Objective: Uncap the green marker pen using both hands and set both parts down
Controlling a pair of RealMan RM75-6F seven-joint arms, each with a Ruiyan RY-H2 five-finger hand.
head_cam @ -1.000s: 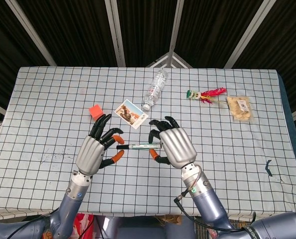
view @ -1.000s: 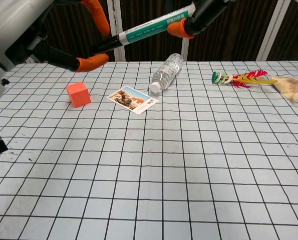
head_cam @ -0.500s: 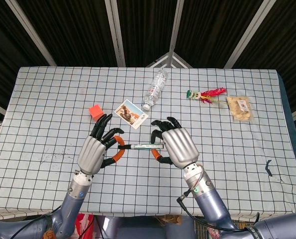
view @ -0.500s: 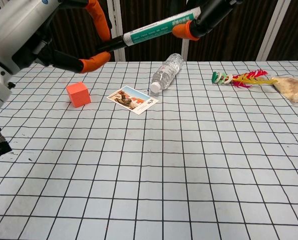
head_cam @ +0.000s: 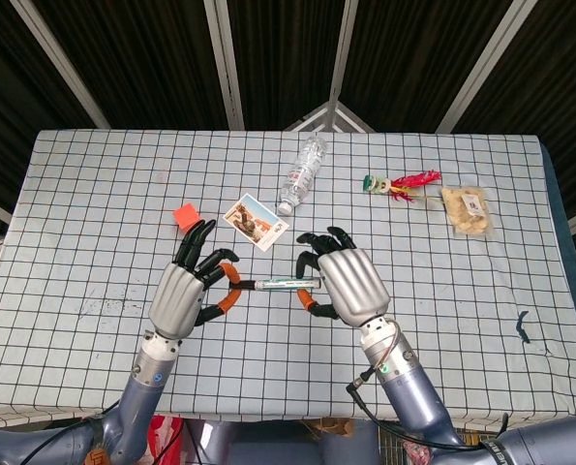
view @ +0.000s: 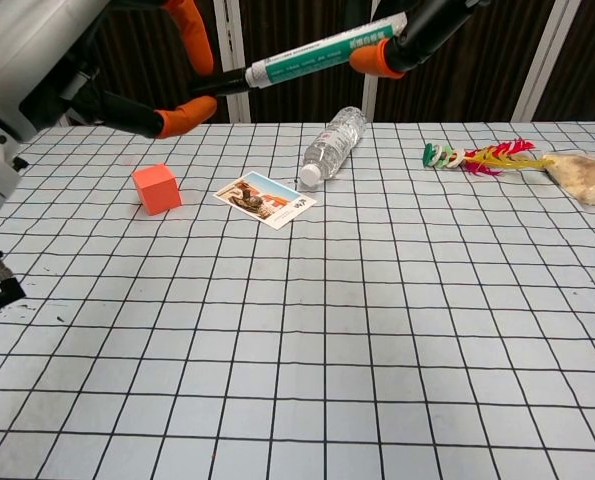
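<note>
Change: both hands have drawn slightly apart since a moment ago, and the marker sits a touch higher in the chest view; the cap is not yet off.
Marker: green marker pen (head_cam: 280,285) held level in the air above the surface, between the two hands, its dark cap (view: 222,87) pointing toward the left hand.
Left hand: left hand (head_cam: 184,292) pinches the cap end between orange-tipped fingers (view: 180,116), the other fingers spread.
Right hand: right hand (head_cam: 344,283) grips the barrel end, fingers (view: 377,58) curled around it.
Surface: checked cloth surface (head_cam: 94,213) below the hands.
Nearby: picture card (head_cam: 255,222) lies flat just beyond the hands; orange cube (head_cam: 185,215) sits to the card's left.
Farther: clear plastic bottle (head_cam: 302,174) lies on its side behind the card.
Far right: feathered toy (head_cam: 402,184) lies beside a packet of snacks (head_cam: 465,210), well apart from the hands.
</note>
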